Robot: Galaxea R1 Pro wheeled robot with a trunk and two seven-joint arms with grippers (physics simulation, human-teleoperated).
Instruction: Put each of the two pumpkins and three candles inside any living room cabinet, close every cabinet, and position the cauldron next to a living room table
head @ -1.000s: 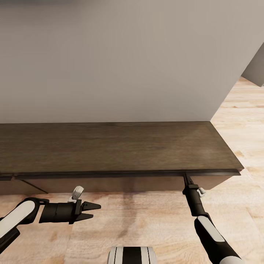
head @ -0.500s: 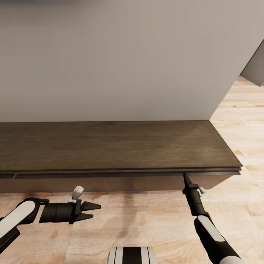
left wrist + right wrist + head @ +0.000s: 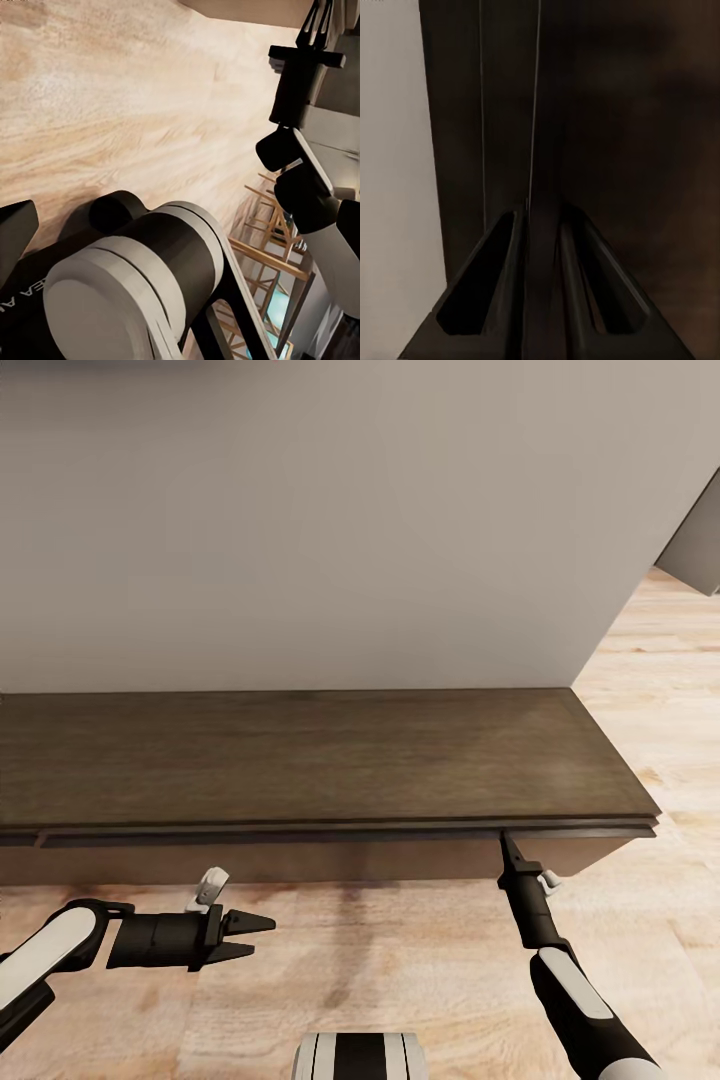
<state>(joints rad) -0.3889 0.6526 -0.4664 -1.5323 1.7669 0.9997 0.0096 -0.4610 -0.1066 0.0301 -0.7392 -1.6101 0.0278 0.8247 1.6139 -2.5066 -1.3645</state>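
Head view shows our right gripper (image 3: pixel 507 847), fingers together, at the cabinet (image 3: pixel 300 760) drawer front; we risk slipping off.

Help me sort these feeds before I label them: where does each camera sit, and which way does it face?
Head view: on the head, facing forward and down at the cabinet, wall and floor; shows left gripper, right gripper and both arms.
Left wrist view: on the left arm, looking across the floor at the right arm.
Right wrist view: on the right arm, tight against the cabinet's dark front; shows its own fingers.
Shared: head and right wrist views both show the right gripper at the cabinet.
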